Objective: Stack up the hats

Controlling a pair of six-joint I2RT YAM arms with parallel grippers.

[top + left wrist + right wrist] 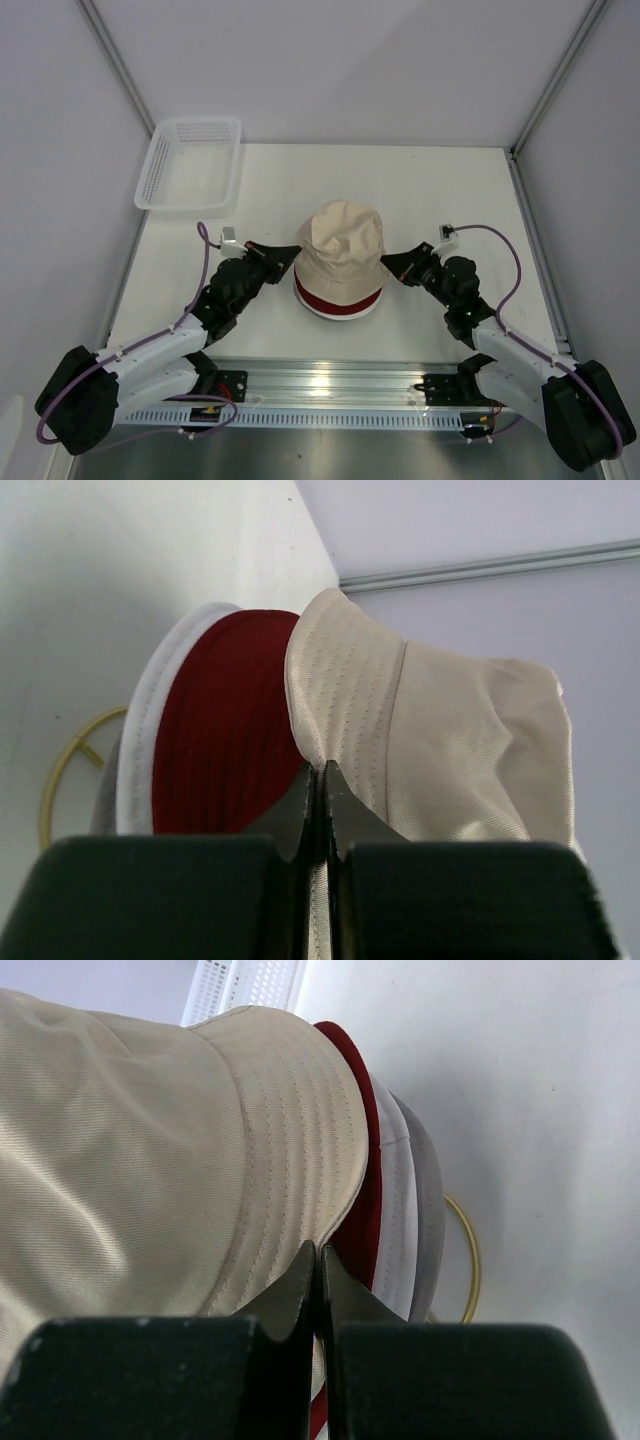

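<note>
The beige hat [340,250] sits on top of a pile in the middle of the table, over the dark red hat [338,297] and the white hat [340,312]. My left gripper [290,256] is shut on the beige hat's left brim; in the left wrist view the brim fabric runs between the closed jaws of this gripper [318,770]. My right gripper [390,265] is shut on the right brim, with the cloth pinched between its jaws [320,1250]. In the right wrist view the grey hat [430,1210] shows under the white hat [398,1230] and the dark red hat [365,1230].
A gold wire stand [470,1250] ring lies on the table under the pile and also shows as a curved wire [65,765] in the left wrist view. A white mesh basket [190,165] stands at the back left corner. White walls enclose the table.
</note>
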